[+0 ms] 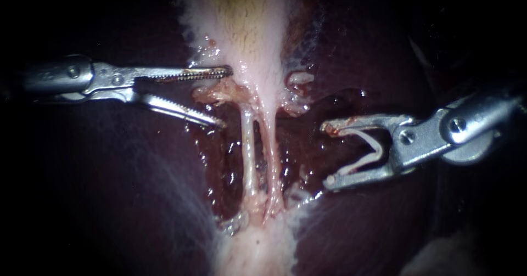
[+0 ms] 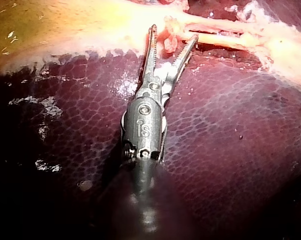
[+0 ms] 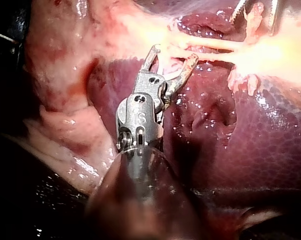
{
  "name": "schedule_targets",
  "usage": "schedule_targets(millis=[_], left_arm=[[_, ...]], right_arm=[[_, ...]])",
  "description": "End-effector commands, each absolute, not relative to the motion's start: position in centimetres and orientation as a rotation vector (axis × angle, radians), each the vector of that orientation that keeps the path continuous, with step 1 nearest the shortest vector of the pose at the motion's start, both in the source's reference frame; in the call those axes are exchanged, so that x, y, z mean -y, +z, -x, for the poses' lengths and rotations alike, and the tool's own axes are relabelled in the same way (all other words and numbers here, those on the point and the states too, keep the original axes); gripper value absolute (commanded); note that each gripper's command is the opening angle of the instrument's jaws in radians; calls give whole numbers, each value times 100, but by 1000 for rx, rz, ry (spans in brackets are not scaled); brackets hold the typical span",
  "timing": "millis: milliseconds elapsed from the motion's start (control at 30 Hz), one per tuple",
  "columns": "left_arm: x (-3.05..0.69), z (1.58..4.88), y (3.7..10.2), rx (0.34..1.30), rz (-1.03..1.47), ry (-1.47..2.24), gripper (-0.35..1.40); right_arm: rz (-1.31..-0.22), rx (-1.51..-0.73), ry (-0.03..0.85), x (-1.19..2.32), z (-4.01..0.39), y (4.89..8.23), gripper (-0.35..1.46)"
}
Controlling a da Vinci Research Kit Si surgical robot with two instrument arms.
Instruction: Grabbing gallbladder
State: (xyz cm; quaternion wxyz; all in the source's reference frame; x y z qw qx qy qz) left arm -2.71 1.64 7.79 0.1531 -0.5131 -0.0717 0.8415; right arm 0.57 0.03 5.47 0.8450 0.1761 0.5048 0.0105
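Observation:
The pale gallbladder (image 1: 247, 23) runs down into a narrow neck from which two thin tubes (image 1: 248, 150) descend over the dark liver (image 1: 110, 199). My left instrument (image 1: 225, 97) comes in from the left with its toothed jaws open at the neck's left edge, and a frayed tag of tissue (image 1: 219, 94) lies in the gap. In the left wrist view the same jaws (image 2: 173, 32) straddle that tag (image 2: 169, 42). My right instrument (image 1: 328, 155) stands open to the right of the tubes, apart from them, with a pale curved strip (image 1: 368, 150) lining the inside of its jaws.
A wet, raw red bed (image 1: 219, 161) surrounds the tubes. Pale fatty tissue (image 1: 258, 248) joins them below. In the right wrist view a fold of pink tissue (image 3: 65, 125) lies beside my right instrument (image 3: 171, 56), and the liver (image 3: 270, 140) spreads on its other side.

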Motion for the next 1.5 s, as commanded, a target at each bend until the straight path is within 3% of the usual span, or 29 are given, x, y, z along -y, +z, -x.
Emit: schedule_targets(millis=[33, 267, 733, 800, 1500], left_arm=[[-165, 270, 778, 208, 1467, 2417, 46], [-165, 267, 777, 217, 1457, 2427, 36], [-168, 263, 768, 220, 1461, 2428, -16], [-168, 262, 766, 229, 1455, 2418, -33], [-181, 243, 715, 333, 1392, 2369, -35]], right_arm=[[-372, -1065, 22, -3, -57, 547, 49], [-372, -1065, 22, -3, -57, 547, 49], [-372, -1065, 23, -3, -57, 548, 49], [-372, -1065, 23, -3, -57, 548, 49], [-372, -1065, 22, -3, -56, 547, 49]])
